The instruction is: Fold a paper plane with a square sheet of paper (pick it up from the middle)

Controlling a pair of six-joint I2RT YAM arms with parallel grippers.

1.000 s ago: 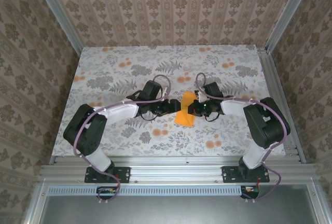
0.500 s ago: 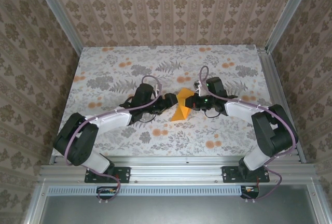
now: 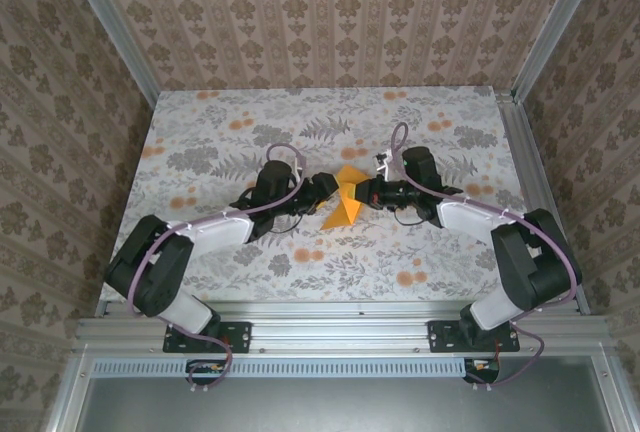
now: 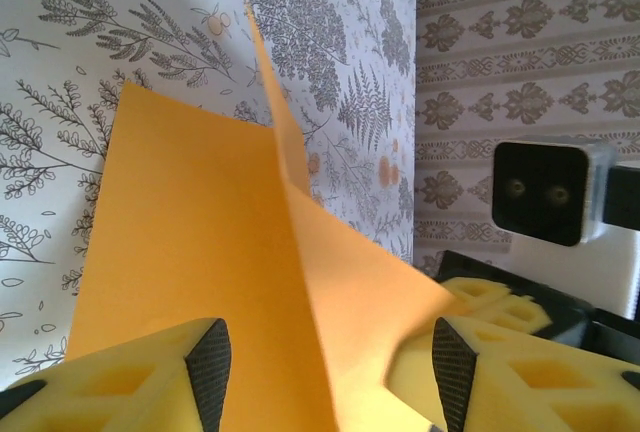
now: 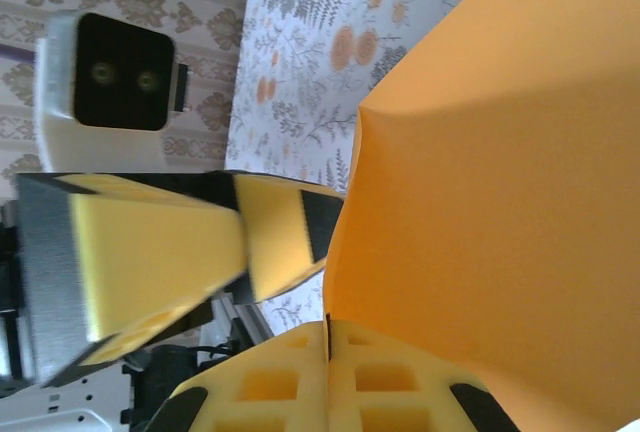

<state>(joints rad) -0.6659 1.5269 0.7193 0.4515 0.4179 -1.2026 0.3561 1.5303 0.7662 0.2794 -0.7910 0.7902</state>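
Finds both arms stretched low from the near edge of the floral table toward its middle, wrists facing each other. Shows the right gripper pinched shut on the square sheet of paper, held just above the table's middle, part-folded, crease standing up, long axis running near-to-far. Shows the left gripper parted, pads straddling the sheet's raised fold. Puts the paper straight ahead between the left jaws; probably needs only a squeeze there.
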